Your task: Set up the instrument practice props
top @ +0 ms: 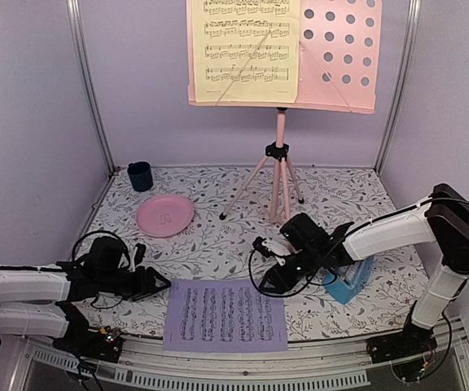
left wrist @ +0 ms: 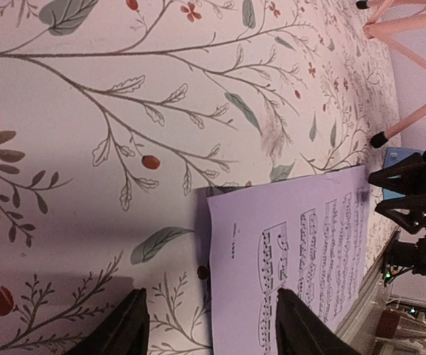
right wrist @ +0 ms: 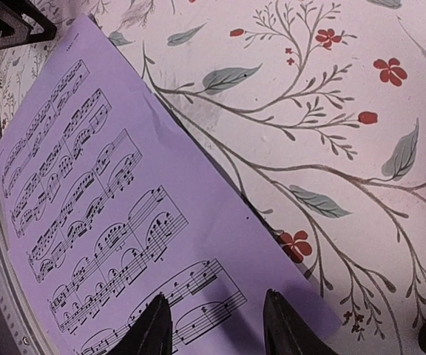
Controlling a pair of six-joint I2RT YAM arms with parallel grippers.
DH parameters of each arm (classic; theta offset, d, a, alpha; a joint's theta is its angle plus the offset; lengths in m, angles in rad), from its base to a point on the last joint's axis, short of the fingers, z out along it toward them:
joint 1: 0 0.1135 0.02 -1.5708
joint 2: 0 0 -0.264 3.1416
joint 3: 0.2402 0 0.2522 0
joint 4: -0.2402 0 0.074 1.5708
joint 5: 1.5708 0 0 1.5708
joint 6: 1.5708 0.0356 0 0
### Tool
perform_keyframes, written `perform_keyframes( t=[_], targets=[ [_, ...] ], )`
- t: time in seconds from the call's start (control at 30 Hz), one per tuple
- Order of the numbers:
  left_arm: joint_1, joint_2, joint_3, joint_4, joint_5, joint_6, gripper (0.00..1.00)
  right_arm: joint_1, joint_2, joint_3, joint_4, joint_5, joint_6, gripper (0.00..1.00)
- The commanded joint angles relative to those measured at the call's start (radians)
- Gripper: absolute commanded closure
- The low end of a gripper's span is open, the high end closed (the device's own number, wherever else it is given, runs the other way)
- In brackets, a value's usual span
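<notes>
The left jaws stand open and empty, straddling the left edge of the lavender sheet [left wrist: 302, 251], which lies flat at the lower centre of the overhead view. The right jaws, narrower but still parted, hover over its right edge. The blue metronome [top: 355, 283] sits just right of them. Bare worktop [top: 218, 248] runs from the sheet's top edge to the pink music stand [top: 280, 155], whose desk holds the yellow sheet [top: 243, 49].

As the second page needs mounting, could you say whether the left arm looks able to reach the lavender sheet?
Probably yes: the left tool, open, sits right at the left edge of the lavender sheet with nothing between them, and the right tool is at the opposite edge, out of its way.
</notes>
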Motion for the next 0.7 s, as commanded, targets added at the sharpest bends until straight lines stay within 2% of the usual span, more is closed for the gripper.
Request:
perform_keyframes(
  t=[0.0,0.4,0.67],
  targets=[
    [0.017,0.038,-0.022,0.063,0.027,-0.003,0.41,0.006,0.034,0.017,0.022,-0.017,-0.004,0.59],
    [0.015,0.203,-0.002,0.212,0.085,0.000,0.47,0.005,0.074,0.005,0.037,-0.031,0.004,0.62],
    [0.013,0.302,0.013,0.339,0.118,0.003,0.58,0.005,0.092,0.005,0.043,-0.038,0.008,0.62]
  ],
)
